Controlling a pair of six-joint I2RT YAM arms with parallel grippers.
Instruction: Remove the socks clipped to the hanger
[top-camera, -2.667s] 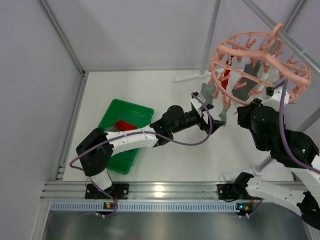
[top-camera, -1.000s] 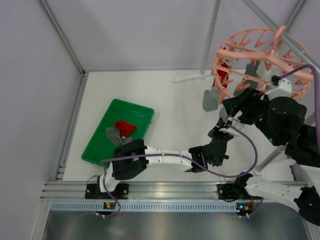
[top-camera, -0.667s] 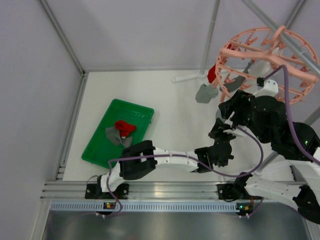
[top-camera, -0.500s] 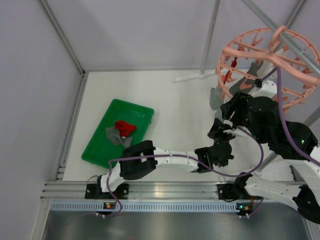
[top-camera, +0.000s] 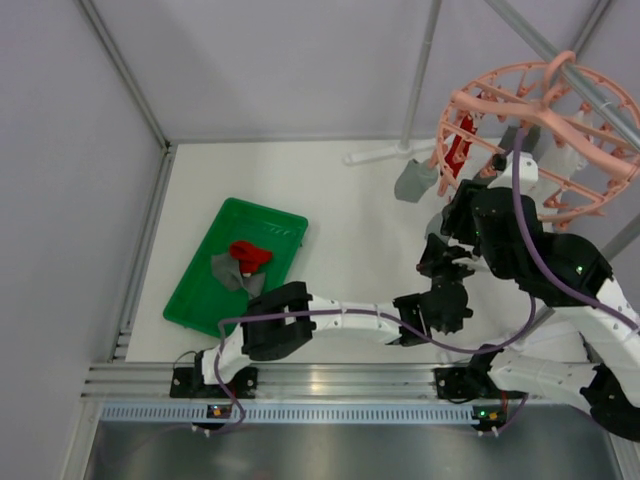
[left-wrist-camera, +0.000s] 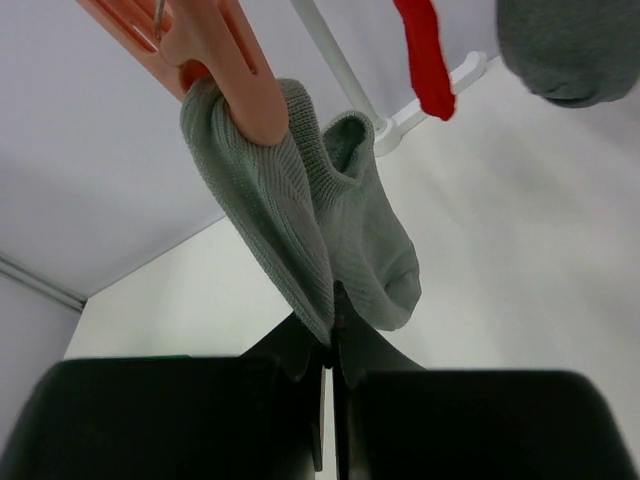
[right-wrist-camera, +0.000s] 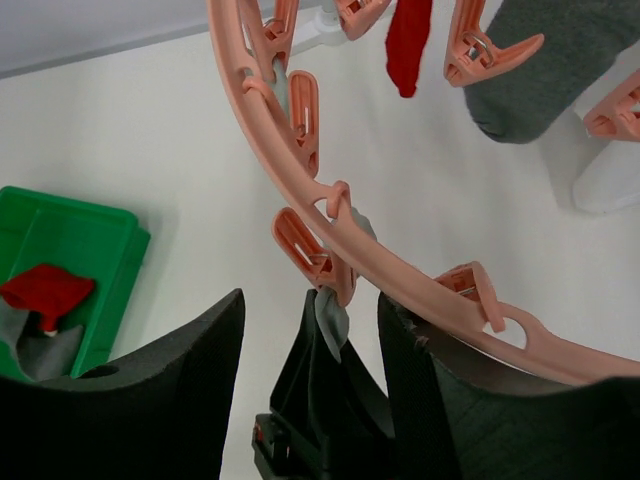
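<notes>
The salmon-pink hanger (top-camera: 540, 105) hangs at the back right, its ring (right-wrist-camera: 400, 270) crossing the right wrist view. A grey sock (left-wrist-camera: 300, 210) dangles from a pink clip (left-wrist-camera: 235, 85). My left gripper (left-wrist-camera: 332, 305) is shut on that sock's lower edge, pulling from below. In the right wrist view the same sock (right-wrist-camera: 330, 318) hangs from its clip (right-wrist-camera: 312, 250), and my right gripper (right-wrist-camera: 310, 300) is open with one finger on each side of that clip. The left gripper (right-wrist-camera: 325, 410) shows just beneath. A red sock (left-wrist-camera: 425, 55) and another grey sock (left-wrist-camera: 570, 45) are still clipped further along.
A green tray (top-camera: 205, 300) on the left of the table holds a red sock (top-camera: 248, 253) and a grey one (top-camera: 225, 272). A white stand foot (top-camera: 385, 152) and metal frame poles (top-camera: 418, 70) rise behind the hanger. A loose-hanging grey sock (top-camera: 412, 182) dangles left of the ring.
The right arm has shifted sideways near the hanger's ring and its jaws have narrowed around the clip. The hanger has swung and tilted. The left gripper has closed on the grey sock.
</notes>
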